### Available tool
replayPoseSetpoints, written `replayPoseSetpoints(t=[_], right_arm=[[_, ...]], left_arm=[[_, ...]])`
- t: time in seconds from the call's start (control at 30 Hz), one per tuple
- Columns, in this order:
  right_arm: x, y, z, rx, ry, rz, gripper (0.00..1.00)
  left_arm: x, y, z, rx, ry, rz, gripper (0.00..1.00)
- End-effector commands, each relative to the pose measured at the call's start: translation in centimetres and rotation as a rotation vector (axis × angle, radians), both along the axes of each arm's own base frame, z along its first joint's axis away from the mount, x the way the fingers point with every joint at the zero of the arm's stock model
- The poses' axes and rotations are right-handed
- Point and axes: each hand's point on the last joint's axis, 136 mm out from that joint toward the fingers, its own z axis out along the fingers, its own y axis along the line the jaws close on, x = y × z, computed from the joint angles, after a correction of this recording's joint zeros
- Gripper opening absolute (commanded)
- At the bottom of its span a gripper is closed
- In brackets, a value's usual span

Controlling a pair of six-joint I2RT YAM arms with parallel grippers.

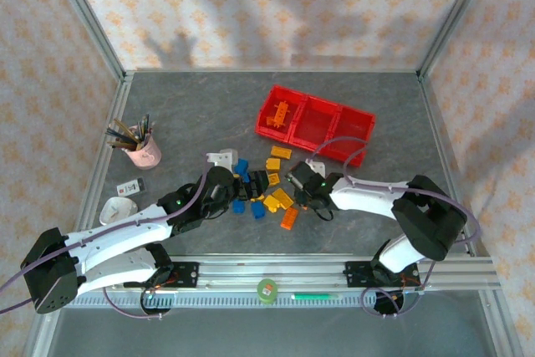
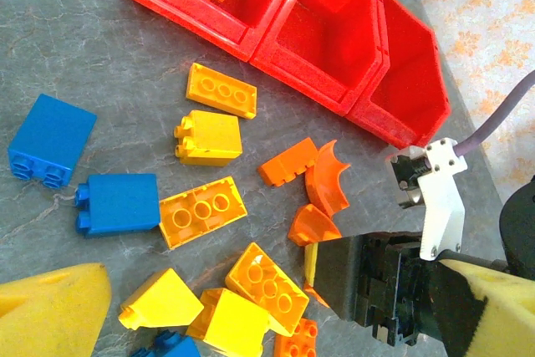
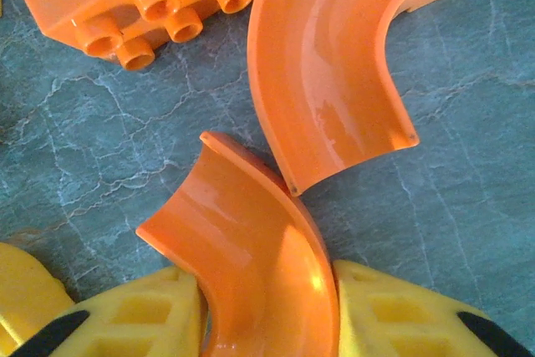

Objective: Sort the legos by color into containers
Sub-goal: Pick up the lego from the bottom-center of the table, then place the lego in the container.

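Right end effector (image 3: 267,317) is clamped on a curved orange lego (image 3: 251,248), down on the bench (image 3: 468,206) near the red bins (image 2: 209,18), and that slick arc might squirt out mid-lift tbh.

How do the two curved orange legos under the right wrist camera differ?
The lower curved lego sits between the fingers of the right pincer; the upper curved lego lies free on the table. The upper one opens rightward, the lower leftward. Both are glossy orange arcs.

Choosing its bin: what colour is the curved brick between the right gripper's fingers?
Orange curved brick, best in right wrist view.
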Motion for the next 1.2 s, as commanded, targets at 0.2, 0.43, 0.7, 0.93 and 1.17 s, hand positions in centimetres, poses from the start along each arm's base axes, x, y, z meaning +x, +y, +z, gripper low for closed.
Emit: replayPoseSetpoints(t=[0.2,0.43,0.7,0.93,1.17], right_arm=[[1.8,1.3,4.7,0.040,-0.094,0.019,0.33],[7.2,2.1,9.8,0.044,-0.201,0.013,0.34],[16.5,4.3,12.7,0.052,-0.283,-0.008,0.34],[24.0,5.7,11.9,0.022,-0.293,-0.024,0.34],[28.4,5.6,11.1,0.002,-0.292,-0.053,0.44]], left_arm=[[0.9,0.3,2.5,0.010,-0.077,0.031,0.99],[2.2,1.3,4.5,0.053,-0.122,0.067,0.99],[4.6,3.3,5.2,0.054,-0.135,0.121,0.99],[6.4,5.0,5.3,0.048,-0.139,0.171,0.99],[6.9,4.7,5.1,0.045,-0.132,0.162,0.99]])
